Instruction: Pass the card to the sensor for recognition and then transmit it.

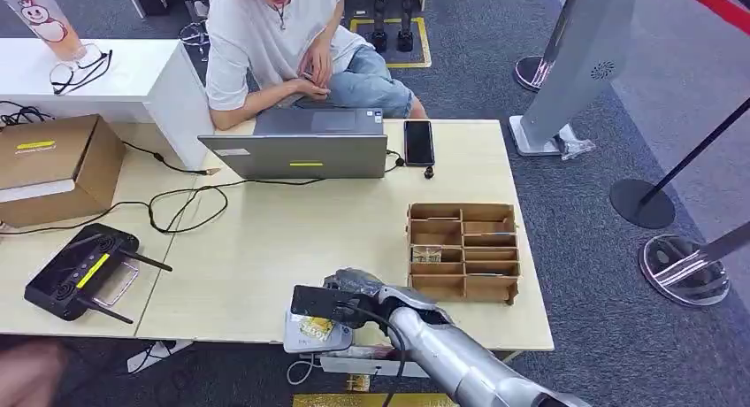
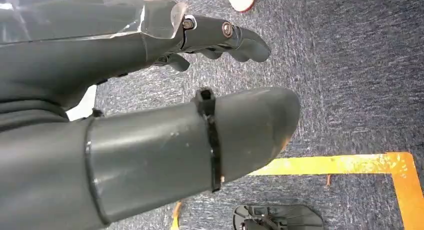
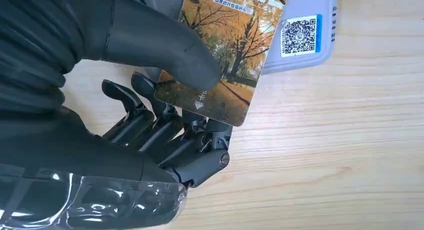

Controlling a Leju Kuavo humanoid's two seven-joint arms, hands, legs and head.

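My right hand (image 1: 347,294) reaches over the table's front edge and pinches a card (image 3: 227,55) printed with autumn trees between thumb and fingers. The card (image 1: 317,327) lies over the pale grey sensor box (image 1: 301,341), whose QR label (image 3: 299,35) shows beside it in the right wrist view. My right hand (image 3: 150,120) has its thumb on the card's face and its fingers curled beneath. My left hand (image 2: 200,90) hangs above blue carpet, holding nothing, its fingers loosely apart.
A brown compartment tray (image 1: 463,251) stands just right of my hand. Farther back are a laptop (image 1: 301,146), a phone (image 1: 418,142) and a seated person (image 1: 283,44). A black controller (image 1: 81,272), cables and a cardboard box (image 1: 53,164) lie left.
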